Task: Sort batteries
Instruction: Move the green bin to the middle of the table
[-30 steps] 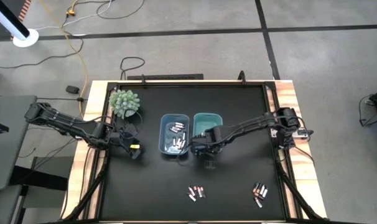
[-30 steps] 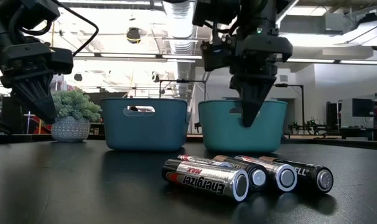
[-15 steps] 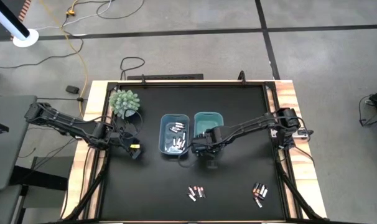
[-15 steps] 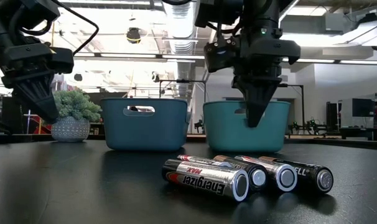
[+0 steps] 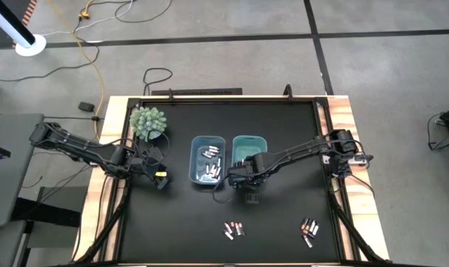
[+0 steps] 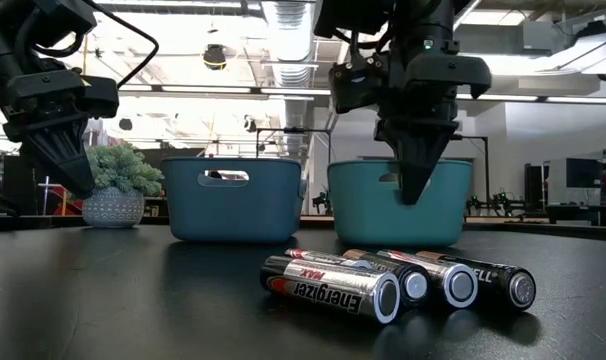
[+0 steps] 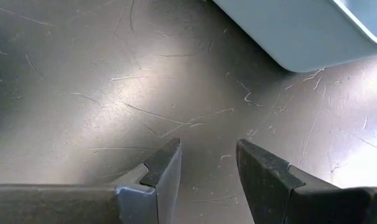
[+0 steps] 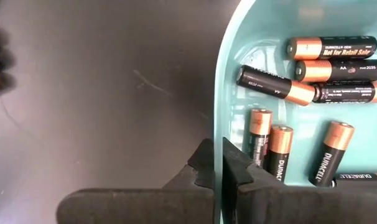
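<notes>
From above, the black surface (image 5: 284, 133) carries two bins side by side: a blue bin (image 5: 207, 159) holding pale batteries (image 5: 210, 165) lying at mixed angles, and a teal bin (image 5: 247, 146) just beside it. The right gripper (image 5: 240, 180) hangs at the teal bin's near edge, clenched on its thin rim. The left gripper (image 5: 161, 180) waits left of the blue bin, its fingers parted and empty. Two loose clusters of batteries (image 5: 234, 229) lie near the surface's front edge, well apart from the bins.

At table height, four loose batteries (image 6: 383, 282) lie flat and side by side, ends towards the camera, in front of the bins.

The left wrist camera shows bare surface between parted fingers (image 7: 165, 167).

The right wrist camera shows dark, copper-ended batteries (image 8: 300, 118) inside the teal bin, some lying crosswise, others at right angles to them.
</notes>
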Robot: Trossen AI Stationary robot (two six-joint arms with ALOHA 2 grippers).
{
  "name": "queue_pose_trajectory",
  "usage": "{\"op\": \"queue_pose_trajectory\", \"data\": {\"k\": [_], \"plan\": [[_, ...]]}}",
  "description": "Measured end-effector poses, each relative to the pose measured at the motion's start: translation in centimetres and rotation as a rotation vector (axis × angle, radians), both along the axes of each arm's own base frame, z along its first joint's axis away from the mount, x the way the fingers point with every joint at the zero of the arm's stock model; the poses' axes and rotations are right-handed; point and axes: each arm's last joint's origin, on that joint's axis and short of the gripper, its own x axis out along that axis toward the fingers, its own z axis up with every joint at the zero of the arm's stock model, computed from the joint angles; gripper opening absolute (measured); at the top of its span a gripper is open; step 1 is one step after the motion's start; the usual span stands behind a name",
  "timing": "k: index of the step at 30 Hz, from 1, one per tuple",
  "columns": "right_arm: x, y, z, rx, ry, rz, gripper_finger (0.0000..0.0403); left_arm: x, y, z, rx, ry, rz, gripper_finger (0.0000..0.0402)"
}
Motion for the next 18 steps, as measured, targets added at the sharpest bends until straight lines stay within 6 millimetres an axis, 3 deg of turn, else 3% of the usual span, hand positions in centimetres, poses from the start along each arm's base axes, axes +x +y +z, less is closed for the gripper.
{"op": "queue_pose_trajectory", "data": {"k": [14,18], "plan": [[-0.07,0.31,0.0,-0.001,0.0,0.043,0.0017,0.0,0.0,0.0,0.016,0.004,-0.021,0.0148],[-0.06,0.32,0.0,-0.001,-0.001,0.043,0.0037,0.0,0.0,0.0,0.026,0.007,-0.034,0.0148]]}}
